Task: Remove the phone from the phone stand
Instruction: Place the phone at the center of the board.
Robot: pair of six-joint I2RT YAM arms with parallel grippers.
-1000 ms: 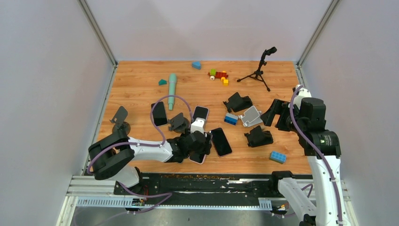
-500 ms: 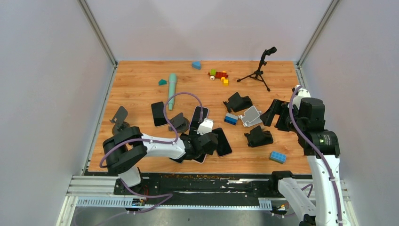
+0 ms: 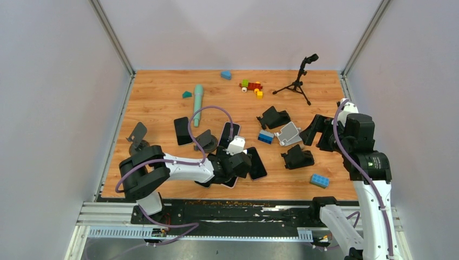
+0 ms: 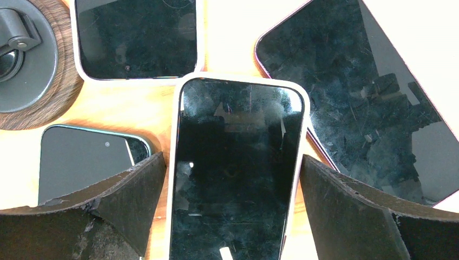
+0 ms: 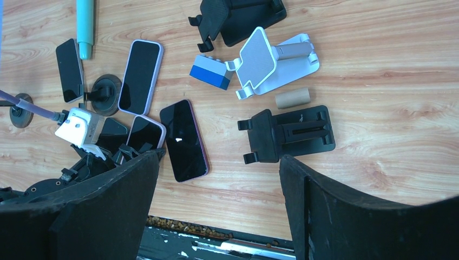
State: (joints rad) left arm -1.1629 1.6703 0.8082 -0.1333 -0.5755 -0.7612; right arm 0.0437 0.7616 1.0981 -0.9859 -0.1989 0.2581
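A white-cased phone [image 4: 238, 124] lies flat on the wooden table, its screen up and its right edge over a dark purple phone [image 4: 357, 108]. My left gripper [image 4: 231, 160] hovers over it, open, one finger on each side with a thin gap to the case. From above, the left gripper [image 3: 238, 165] covers most of this phone [image 3: 230, 182]. A round wood-based phone stand [image 3: 206, 141] stands just behind it with nothing on it. My right gripper [image 3: 315, 131] hangs open at the right, holding nothing.
More phones lie around: a lilac-cased one [image 3: 229, 132], a black one [image 3: 182, 130], a teal-edged one [image 4: 81, 162]. Black stands [image 3: 273, 116] [image 3: 297, 157], a white stand [image 3: 289, 132], another round stand [image 3: 139, 135], blue bricks [image 3: 319, 180], a teal cylinder [image 3: 198, 103] and a tripod [image 3: 297, 81].
The left arm has swung its elbow right and forward and carried its gripper slightly right. Its jaws have opened off the white-cased phone. The right arm is still.
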